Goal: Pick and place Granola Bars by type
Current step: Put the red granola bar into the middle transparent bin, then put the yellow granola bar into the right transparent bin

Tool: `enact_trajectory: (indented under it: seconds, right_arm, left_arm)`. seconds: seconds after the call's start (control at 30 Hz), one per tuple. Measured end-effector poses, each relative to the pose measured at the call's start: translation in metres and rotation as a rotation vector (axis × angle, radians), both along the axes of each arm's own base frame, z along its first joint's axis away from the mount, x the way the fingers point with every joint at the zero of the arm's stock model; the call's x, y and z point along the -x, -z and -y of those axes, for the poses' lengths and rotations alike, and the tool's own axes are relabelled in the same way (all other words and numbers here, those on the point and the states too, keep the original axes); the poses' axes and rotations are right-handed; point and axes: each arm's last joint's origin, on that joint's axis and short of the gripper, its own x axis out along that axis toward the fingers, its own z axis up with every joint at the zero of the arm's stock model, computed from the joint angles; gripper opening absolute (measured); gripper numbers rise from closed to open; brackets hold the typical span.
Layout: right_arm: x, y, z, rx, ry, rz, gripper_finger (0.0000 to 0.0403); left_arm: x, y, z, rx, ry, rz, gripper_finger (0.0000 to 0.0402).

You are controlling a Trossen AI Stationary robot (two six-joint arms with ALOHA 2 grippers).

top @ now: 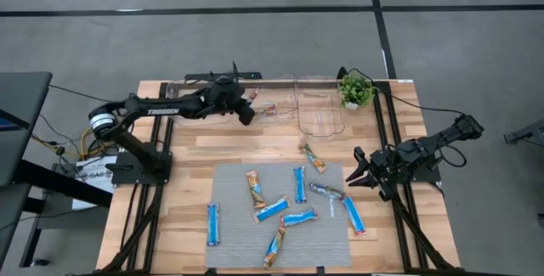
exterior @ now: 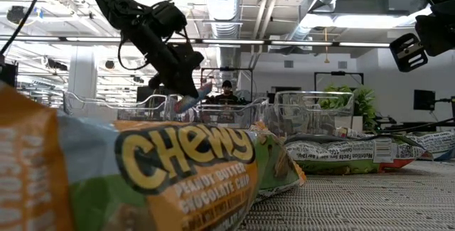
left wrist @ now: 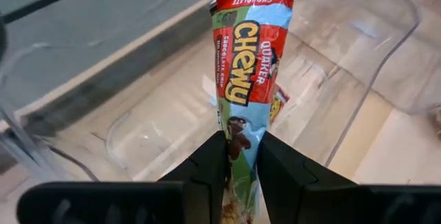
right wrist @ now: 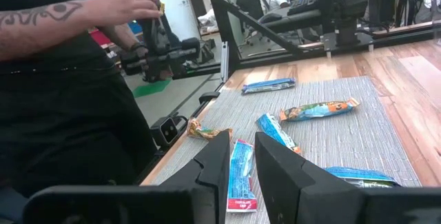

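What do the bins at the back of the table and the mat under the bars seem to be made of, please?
The bins look like clear, glossy hard plastic: the wooden table shows through their walls and the rims catch highlights. The mat looks like grey woven fabric or vinyl, matte, with fine ribbing visible in the low view; which of the two is unclear.

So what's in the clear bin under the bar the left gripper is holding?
The left gripper grips a red-and-blue bar over the clear bin. One bar lies inside. The held bar covers part of the floor, so more cannot be ruled out.
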Motion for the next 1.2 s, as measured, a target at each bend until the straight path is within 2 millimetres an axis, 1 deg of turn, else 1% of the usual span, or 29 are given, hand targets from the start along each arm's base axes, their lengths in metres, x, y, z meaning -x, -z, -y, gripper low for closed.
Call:
enact_trajectory:
  seconds: [0.1, 0.2, 0.37, 0.5, 0.67, 0.83, 0.97, 1.03, 1.2]
  right_arm:
    - [0.000, 0.000, 0.000, 0.000, 0.000, 0.000, 0.0062]
    - [0.000, 0.000, 0.000, 0.000, 0.000, 0.000, 0.0062]
    - [0.000, 0.000, 0.000, 0.000, 0.000, 0.000, 0.0062]
    - [0.000, 0.000, 0.000, 0.000, 0.000, 0.000, 0.0062]
    - [0.000, 0.000, 0.000, 0.000, 0.000, 0.000, 0.0062]
    - [0.000, 0.000, 0.000, 0.000, 0.000, 0.000, 0.0062]
    - [0.000, 0.000, 0.000, 0.000, 0.000, 0.000, 0.0062]
    - [0.000, 0.000, 0.000, 0.000, 0.000, 0.000, 0.0062]
    - [0.000, 0.000, 0.000, 0.000, 0.000, 0.000, 0.0062]
  left_arm:
    - [-0.002, 0.005, 0.000, 0.009, 0.004, -0.013, 0.0071]
    - [-0.003, 0.006, 0.000, 0.010, 0.007, -0.015, 0.0076]
    - [-0.003, 0.006, 0.000, -0.003, 0.020, -0.023, 0.0103]
    - [-0.003, 0.006, 0.000, 0.018, 0.012, -0.009, 0.0127]
    - [-0.005, 0.004, 0.001, 0.045, 0.052, 0.019, 0.0137]
    - [-0.011, -0.008, -0.001, 0.046, 0.084, 0.068, 0.0137]
    - [-0.018, -0.022, -0.004, 0.039, 0.127, 0.135, 0.0137]
    - [-0.023, -0.030, -0.003, 0.038, 0.159, 0.200, 0.0137]
    - [-0.036, -0.052, 0.001, 0.052, 0.263, 0.439, 0.0137]
